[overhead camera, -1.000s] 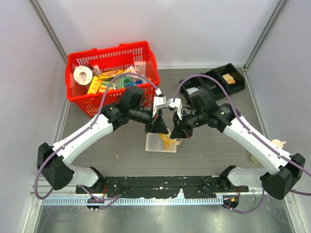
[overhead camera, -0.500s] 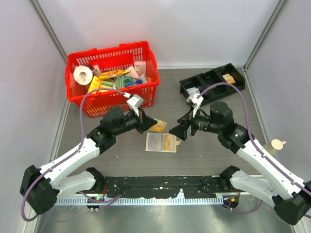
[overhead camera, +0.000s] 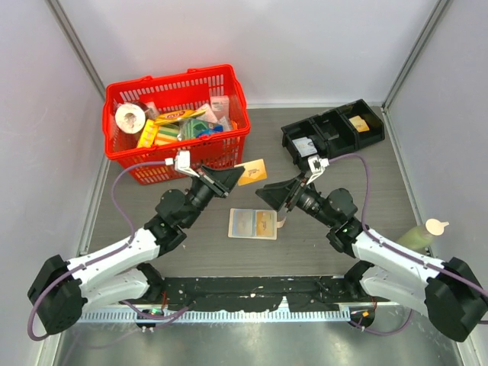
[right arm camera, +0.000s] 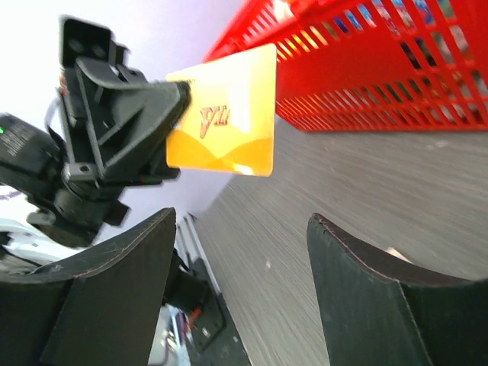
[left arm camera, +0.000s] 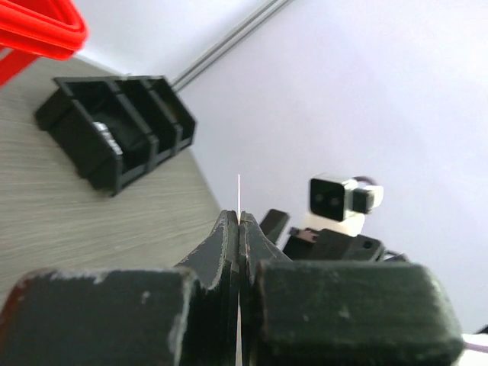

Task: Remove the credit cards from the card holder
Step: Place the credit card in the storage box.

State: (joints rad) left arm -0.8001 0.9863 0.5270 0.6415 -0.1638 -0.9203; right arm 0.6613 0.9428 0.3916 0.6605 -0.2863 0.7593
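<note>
While the left gripper (overhead camera: 233, 176) pinches a yellow-orange credit card (overhead camera: 252, 172) tight, up near the red basket (overhead camera: 174, 78), the right gripper (overhead camera: 268, 197) stands wide open, and the open card holder (overhead camera: 253, 223) lies flat on the table (overhead camera: 396, 191) between them.

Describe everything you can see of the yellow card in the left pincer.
The card is a thin, flat rectangle, glossy like plastic, yellow with an orange wave along one side and a small red mark mid-face. The left pincer is shut on one end, holding it clear of the table, near the red basket and beyond the open wallet. From the left wrist it shows edge-on as a pale sliver. Nothing else touches it; the open right pincer is apart.
</note>
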